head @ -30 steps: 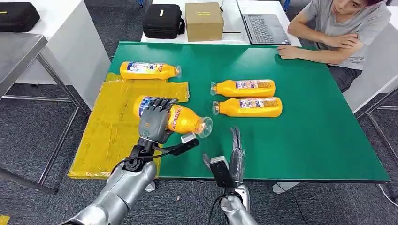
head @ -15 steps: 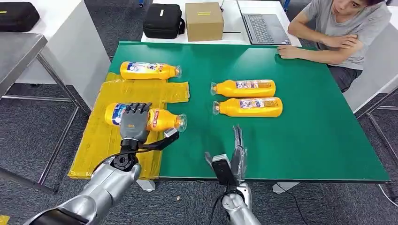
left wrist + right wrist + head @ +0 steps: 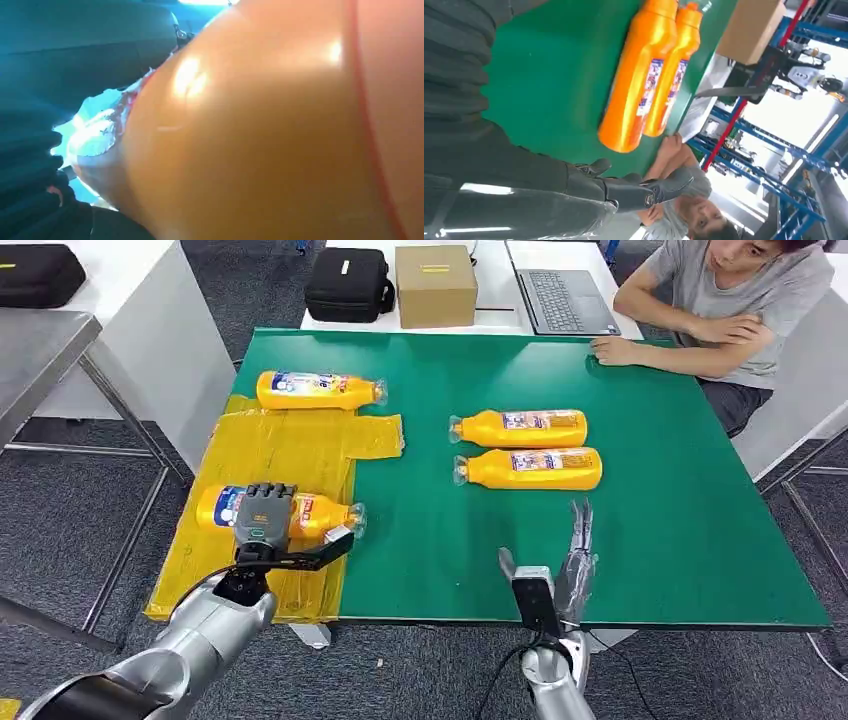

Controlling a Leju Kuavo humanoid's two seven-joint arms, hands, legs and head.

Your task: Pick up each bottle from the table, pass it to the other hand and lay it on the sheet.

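Note:
My left hand point(image 3: 264, 515) grips an orange bottle point(image 3: 222, 507) lying sideways over the yellow sheet point(image 3: 262, 455) at the table's near left; that bottle point(image 3: 260, 130) looms close in the left wrist view. Another orange bottle point(image 3: 318, 390) lies at the sheet's far edge. Two more orange bottles point(image 3: 520, 427) point(image 3: 530, 468) lie side by side on the green table point(image 3: 660, 490), cap ends to the left; they are also in the right wrist view point(image 3: 639, 85) point(image 3: 671, 80). My right hand point(image 3: 572, 560) is open near the front edge, fingers straight, holding nothing.
A person point(image 3: 735, 300) sits at the far right corner with arms resting on the table. Behind the table stand a cardboard box point(image 3: 434, 285), a black bag point(image 3: 348, 284) and a laptop point(image 3: 565, 295). A white table point(image 3: 120, 330) stands to the left.
My left hand has carried the bottle leftward and closer, from over the green table to over the yellow sheet. My right hand has shifted to the right along the front edge.

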